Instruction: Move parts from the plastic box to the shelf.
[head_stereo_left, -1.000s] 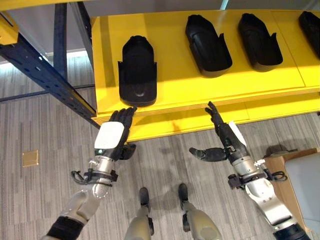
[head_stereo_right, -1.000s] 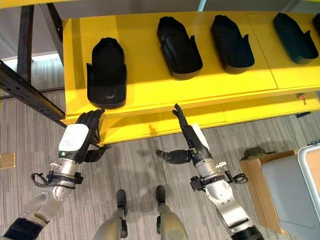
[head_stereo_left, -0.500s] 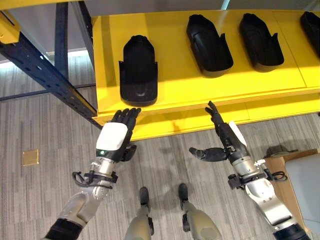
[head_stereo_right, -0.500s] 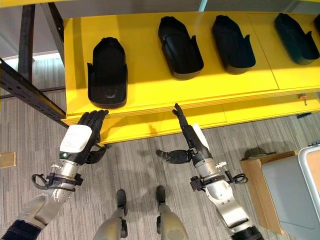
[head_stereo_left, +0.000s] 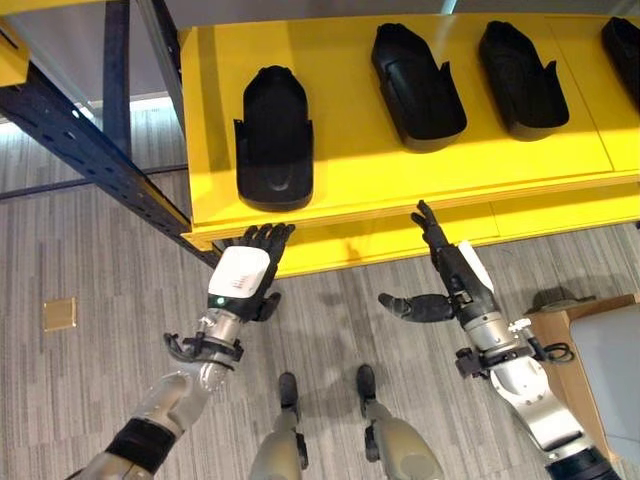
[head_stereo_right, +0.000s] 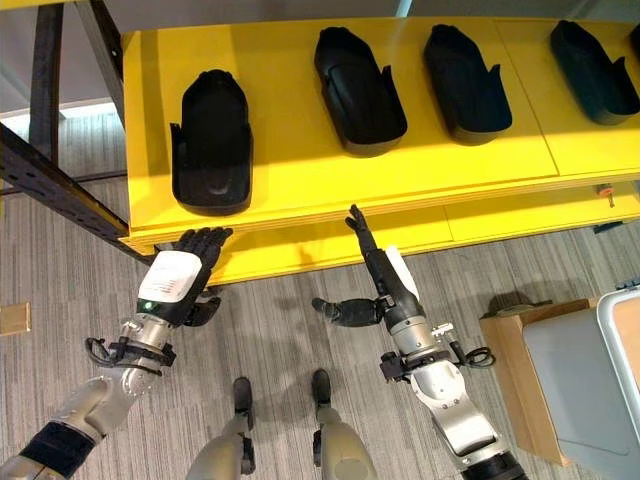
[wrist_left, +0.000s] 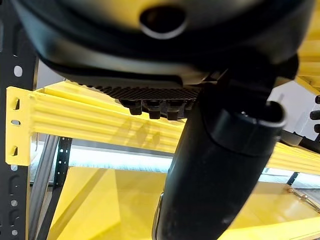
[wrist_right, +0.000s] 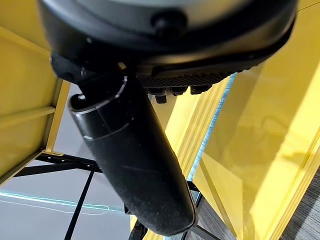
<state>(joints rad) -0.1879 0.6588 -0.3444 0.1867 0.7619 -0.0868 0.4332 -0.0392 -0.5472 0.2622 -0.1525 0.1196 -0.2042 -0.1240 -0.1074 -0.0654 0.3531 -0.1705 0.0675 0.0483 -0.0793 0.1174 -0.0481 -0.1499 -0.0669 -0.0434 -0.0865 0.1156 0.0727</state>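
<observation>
The yellow shelf (head_stereo_left: 400, 170) spans the upper part of both eye views, carried by a dark blue frame (head_stereo_left: 90, 150) at the robot's left. Several black parts lie on it in a row, each with its long axis running from the front edge toward the back. The leftmost part (head_stereo_left: 275, 140) sits alone near the shelf's left end, its wide end close to the front edge; a second part (head_stereo_left: 417, 75) and a third part (head_stereo_left: 522, 65) lie well apart from it to the right and further back, and a fourth part (head_stereo_right: 593, 72) shows at the right edge.

At the lower right stands the box (head_stereo_left: 610, 375) on a wooden surface (head_stereo_left: 560, 350); its inside cannot be seen, so whether parts remain in it cannot be told.

The left hand (head_stereo_left: 245, 280) is just below the shelf's front edge, directly under the leftmost part, so it is the nearer hand; that part lies just beyond its fingers (head_stereo_left: 270, 235), apart from them. These are straight and loosely spread, holding nothing. The right hand (head_stereo_left: 445, 270) hangs below the front edge, under the second part, fingers extended, thumb out sideways, also empty.

With both hands empty, the coming move likely turns on the box, well apart to the right and nearer the right hand.
</observation>
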